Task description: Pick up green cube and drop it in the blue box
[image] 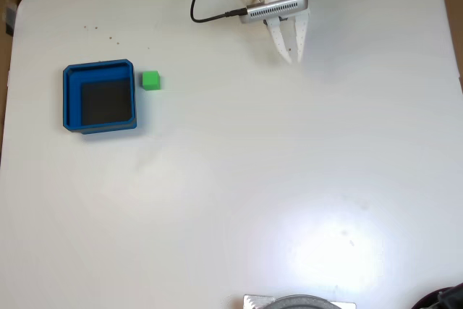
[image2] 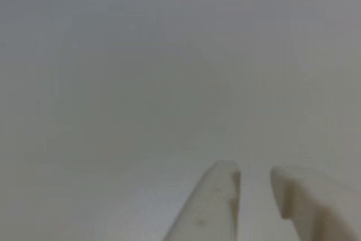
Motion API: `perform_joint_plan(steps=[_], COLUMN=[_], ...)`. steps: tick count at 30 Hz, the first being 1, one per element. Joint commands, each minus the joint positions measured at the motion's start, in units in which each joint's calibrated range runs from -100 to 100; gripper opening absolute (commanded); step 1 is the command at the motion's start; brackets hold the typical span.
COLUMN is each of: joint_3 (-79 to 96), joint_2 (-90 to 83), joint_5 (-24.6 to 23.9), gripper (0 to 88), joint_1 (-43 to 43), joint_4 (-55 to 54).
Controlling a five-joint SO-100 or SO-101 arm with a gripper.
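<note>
In the fixed view a small bright green cube (image: 150, 80) rests on the white table, just right of the blue box (image: 70, 99), apart from its wall. The blue box is a shallow square tray with a dark inner floor and nothing in it. My white gripper (image: 294, 58) hangs at the table's far edge, well to the right of the cube, fingers pointing down the picture with a narrow gap and nothing between them. The other view looks along the two white fingertips (image2: 223, 196) at bare table, with my gripper (image2: 255, 174) almost shut.
A black cable (image: 206, 5) loops from the arm's grey wrist camera across the table's top edge. A round grey object (image: 300, 302) sits at the bottom edge. Dark floor shows past the table's left and right edges.
</note>
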Motion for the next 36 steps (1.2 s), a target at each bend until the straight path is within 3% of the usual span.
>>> perform_joint_plan(steps=[1, 20, 36], joint_3=[0.36, 0.36, 0.27], joint_2=[-0.25, -0.25, -0.25], joint_5=[-0.15, 0.15, 0.15], gripper=[2.3, 2.3, 2.3], joint_1=[-0.24, 0.67, 19.07], joint_4=[-1.29, -1.29, -1.29])
